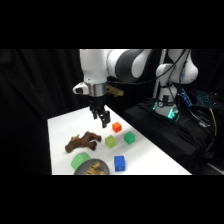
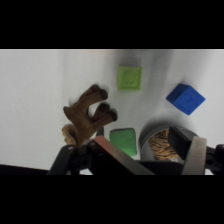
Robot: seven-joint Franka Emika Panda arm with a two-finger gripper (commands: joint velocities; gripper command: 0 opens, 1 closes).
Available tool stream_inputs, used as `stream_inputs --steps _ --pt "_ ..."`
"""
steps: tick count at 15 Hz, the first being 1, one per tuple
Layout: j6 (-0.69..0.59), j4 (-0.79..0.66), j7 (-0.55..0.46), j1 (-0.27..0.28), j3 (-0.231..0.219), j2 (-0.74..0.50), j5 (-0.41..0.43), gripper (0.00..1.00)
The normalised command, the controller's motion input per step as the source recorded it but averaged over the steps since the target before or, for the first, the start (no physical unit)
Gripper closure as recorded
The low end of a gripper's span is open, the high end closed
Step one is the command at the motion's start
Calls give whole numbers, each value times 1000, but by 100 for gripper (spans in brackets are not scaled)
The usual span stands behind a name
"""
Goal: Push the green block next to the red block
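Green block sits on the bench a little in front of and to the right of the red block, near it but with a clear gap between them, so the push has not yet closed that gap, as I judge it. A pale yellow-green cube stands just beside the green block on its left, which leaves little room to come in from that side. Neither task block shows in the wrist view, which takes in the pale cube, a blue cube, a brown toy, a flat green piece and a dark bowl.

Tool hangs from above, high over the bench just left of the red block and behind the green one, apparently touching neither. It has hold of nothing that I can see. Its fingers stand apart, as I can tell from the wrist view
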Motion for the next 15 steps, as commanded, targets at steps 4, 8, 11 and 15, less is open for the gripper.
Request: stream_inputs --steps 4,8,11,15 --pt "50 -54 58 -11 32 -37 -10 0" --pt "156 -309 183 50 68 -213 12 0" --pt "269 -466 313 126 96 -298 -26 0" --pt "345 -502 372 141 91 -325 -75 0"
